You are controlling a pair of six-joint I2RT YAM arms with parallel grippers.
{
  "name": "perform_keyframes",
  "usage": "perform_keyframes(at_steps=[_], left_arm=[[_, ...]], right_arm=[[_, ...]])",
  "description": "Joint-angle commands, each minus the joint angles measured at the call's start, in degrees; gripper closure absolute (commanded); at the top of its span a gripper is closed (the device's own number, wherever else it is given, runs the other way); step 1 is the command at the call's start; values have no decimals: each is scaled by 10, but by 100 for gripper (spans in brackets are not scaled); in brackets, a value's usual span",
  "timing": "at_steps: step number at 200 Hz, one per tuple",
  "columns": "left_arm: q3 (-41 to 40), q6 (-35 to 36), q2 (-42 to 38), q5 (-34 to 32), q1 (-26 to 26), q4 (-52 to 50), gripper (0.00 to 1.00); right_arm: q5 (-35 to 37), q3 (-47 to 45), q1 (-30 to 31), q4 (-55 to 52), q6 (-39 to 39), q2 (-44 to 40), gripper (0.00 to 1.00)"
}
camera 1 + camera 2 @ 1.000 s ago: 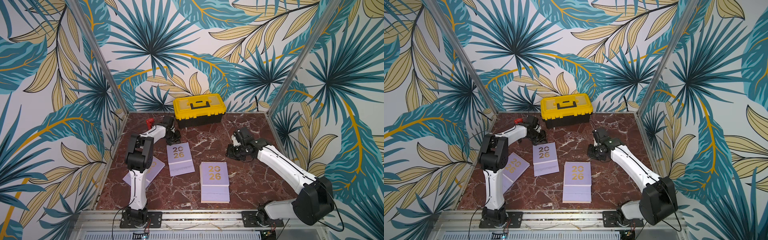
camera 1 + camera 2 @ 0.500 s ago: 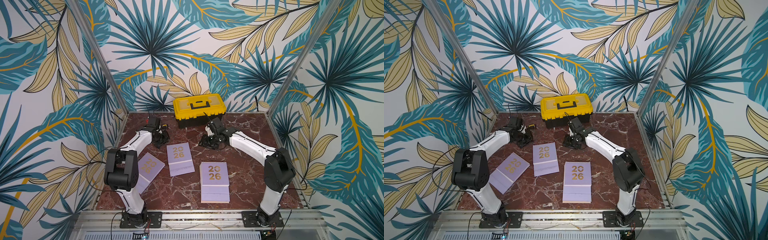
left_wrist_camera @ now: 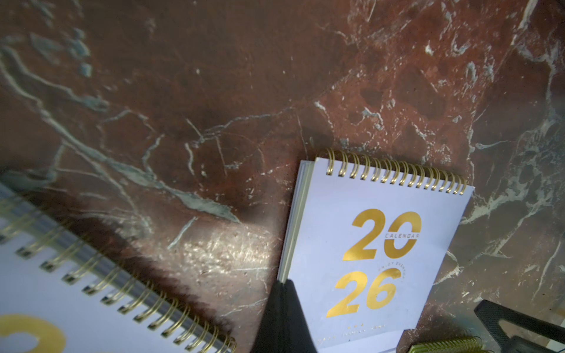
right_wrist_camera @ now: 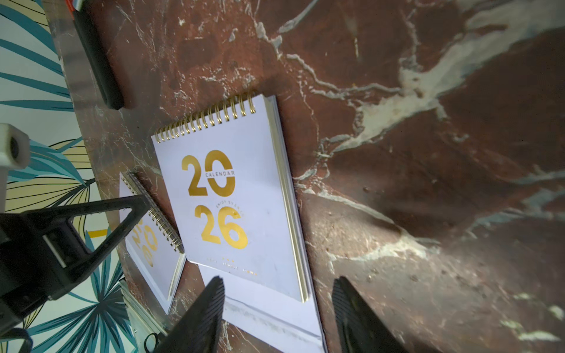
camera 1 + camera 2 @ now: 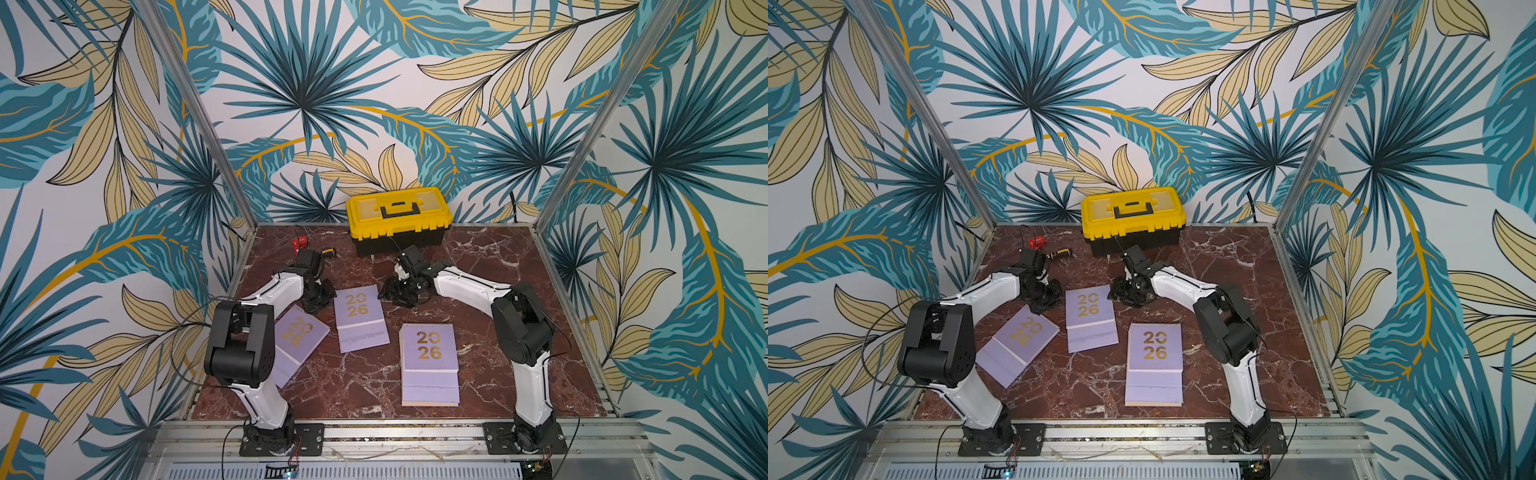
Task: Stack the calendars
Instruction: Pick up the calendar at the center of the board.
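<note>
The left calendar (image 5: 297, 345) lies tilted on the counter (image 5: 374, 390), unmoved. Beside it the left tool (image 5: 319, 297), fingers pressed together, has come forward to the upper left corner of the middle calendar (image 5: 360, 318). The right tool (image 5: 388, 293) has slid left to that calendar's upper right corner, its jaws now wider apart and gripping nothing. The right stack (image 5: 430, 361) stays put.

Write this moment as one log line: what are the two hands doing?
left hand: shut, empty, at middle calendar edge | right hand: open, empty, beside same calendar | stacking: unfinished
</note>
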Motion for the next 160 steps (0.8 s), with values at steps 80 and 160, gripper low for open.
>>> perform_keyframes(at_steps=[80,160], left_arm=[[-20,8,35,15,-1,29,100],[-37,7,42,25,-2,45,100]], right_arm=[[-33,30,3,9,9,53,40],[-47,20,3,20,15,70,40]])
